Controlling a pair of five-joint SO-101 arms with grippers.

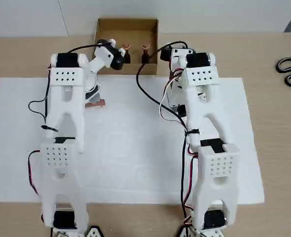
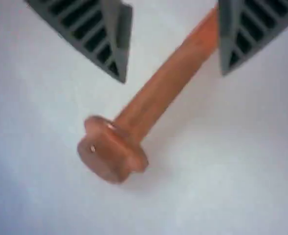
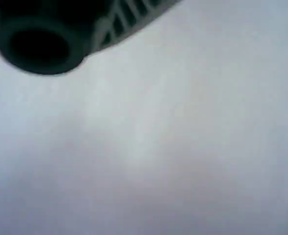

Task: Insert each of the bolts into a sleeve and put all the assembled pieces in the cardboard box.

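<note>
Seen from above, the cardboard box (image 1: 128, 21) at the far edge of the surface (image 1: 254, 49) holds two assembled pieces (image 1: 127, 52), and a copper bolt (image 1: 96, 102) lies on the white sheet (image 1: 135, 148) beneath the left arm. At the left wrist, the left pincer (image 2: 173, 71) gapes wide astride the bolt's shaft, gripping nothing. At the right wrist, a black sleeve (image 3: 38, 46) sits against the right pincer (image 3: 119, 22); whether it is clamped I cannot tell.
</note>
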